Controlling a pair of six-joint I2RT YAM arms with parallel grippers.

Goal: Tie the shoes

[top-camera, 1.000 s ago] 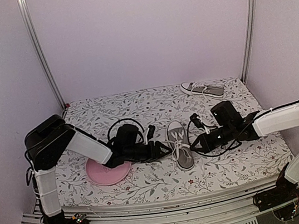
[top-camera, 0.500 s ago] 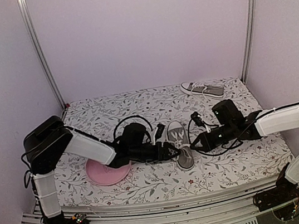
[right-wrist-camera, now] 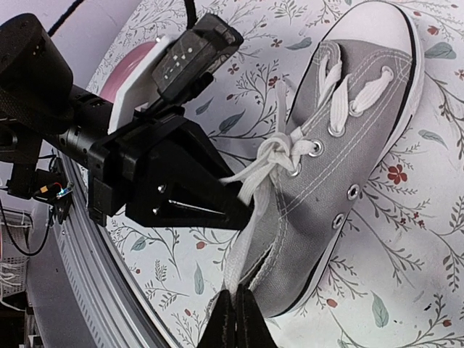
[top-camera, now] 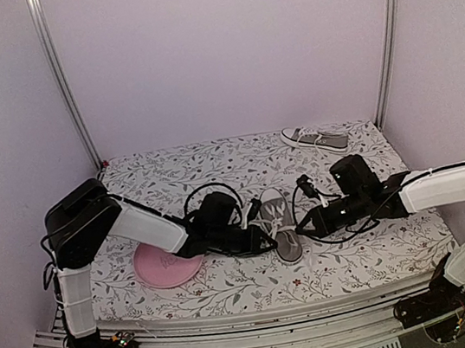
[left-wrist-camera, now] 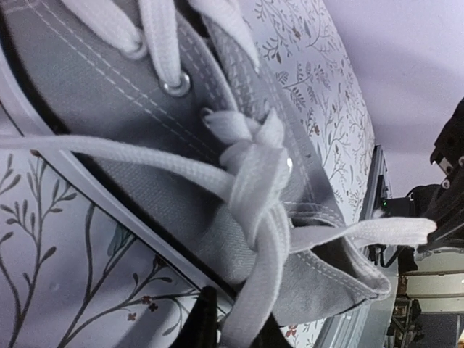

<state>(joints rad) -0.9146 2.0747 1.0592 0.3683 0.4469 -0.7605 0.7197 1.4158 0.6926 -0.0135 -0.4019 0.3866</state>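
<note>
1 grey canvas sneaker (top-camera: 283, 238), flat white laces (right-wrist-camera: 279, 154), btwn your L gripper (right-wrist-camera: 243, 212) & R gripper (right-wrist-camera: 233, 306); toe pts away from arm bases, long axis likewise. Both clamped on laces.

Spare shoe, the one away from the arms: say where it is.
Top view: the spare shoe lies at the table's far right corner, near the right frame post, well behind the shoe being tied.
</note>
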